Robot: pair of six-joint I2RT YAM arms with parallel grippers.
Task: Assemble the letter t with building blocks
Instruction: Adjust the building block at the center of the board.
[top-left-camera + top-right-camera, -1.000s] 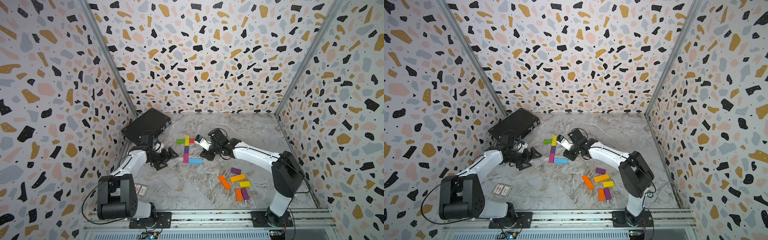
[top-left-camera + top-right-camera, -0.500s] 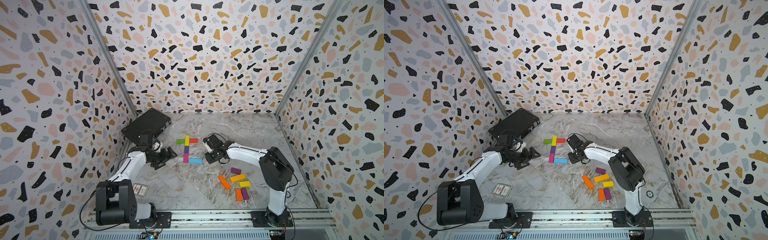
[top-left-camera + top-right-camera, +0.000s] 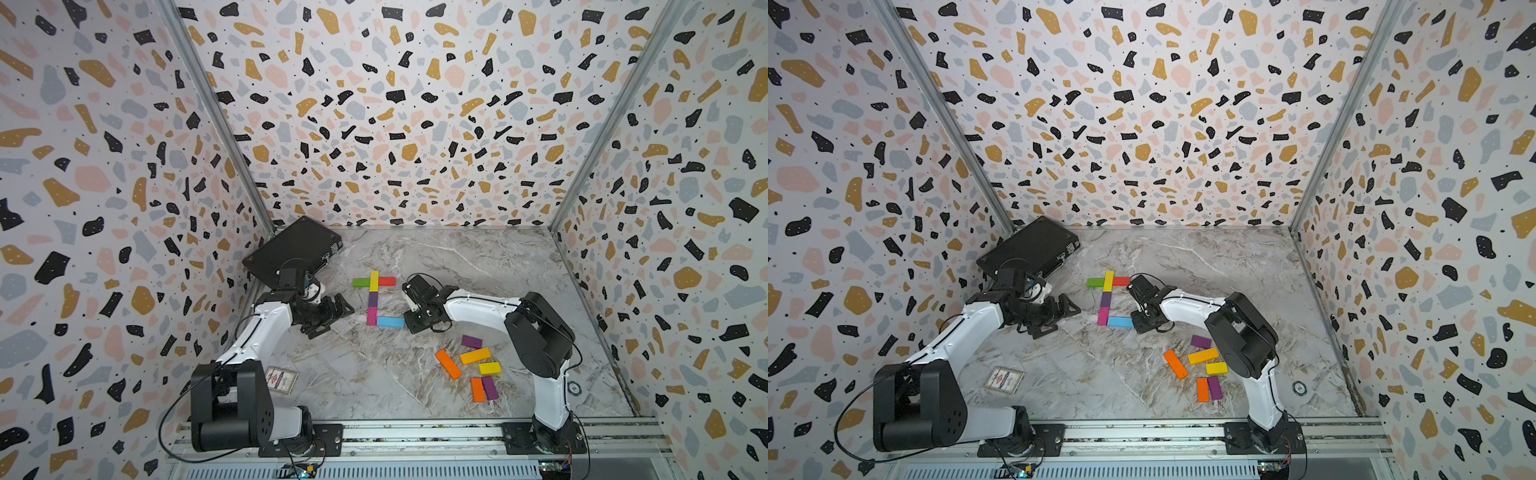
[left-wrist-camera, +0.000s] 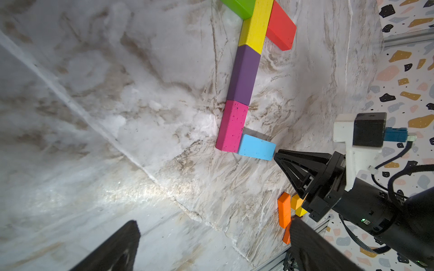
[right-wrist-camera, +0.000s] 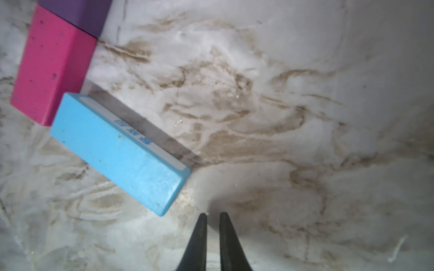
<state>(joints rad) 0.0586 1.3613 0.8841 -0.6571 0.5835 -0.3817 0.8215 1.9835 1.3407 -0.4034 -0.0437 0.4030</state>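
Building blocks form a figure in both top views: green (image 3: 360,283), yellow (image 3: 374,281) and red (image 3: 387,281) make a crossbar. Purple (image 3: 373,299) and pink (image 3: 371,316) run down from it. A blue block (image 3: 390,322) (image 5: 117,150) branches right from the pink block's (image 5: 51,65) near end, slightly askew. My right gripper (image 3: 412,327) (image 5: 213,214) is low at the blue block's free end, jaws nearly together with nothing between them; its tip (image 4: 277,156) sits right by that end. My left gripper (image 3: 332,319) (image 4: 213,246) hangs wide open left of the figure, holding nothing.
Several loose blocks lie front right: purple (image 3: 471,341), orange-yellow (image 3: 475,356), orange (image 3: 448,364), yellow (image 3: 489,368), plus an orange and purple pair (image 3: 482,388). A black case (image 3: 293,249) leans in the back left corner. A card (image 3: 281,380) lies near the left arm's base.
My right gripper came forward and down from beside the crossbar to the blue block's right end, and its jaws closed. The left arm barely moved.
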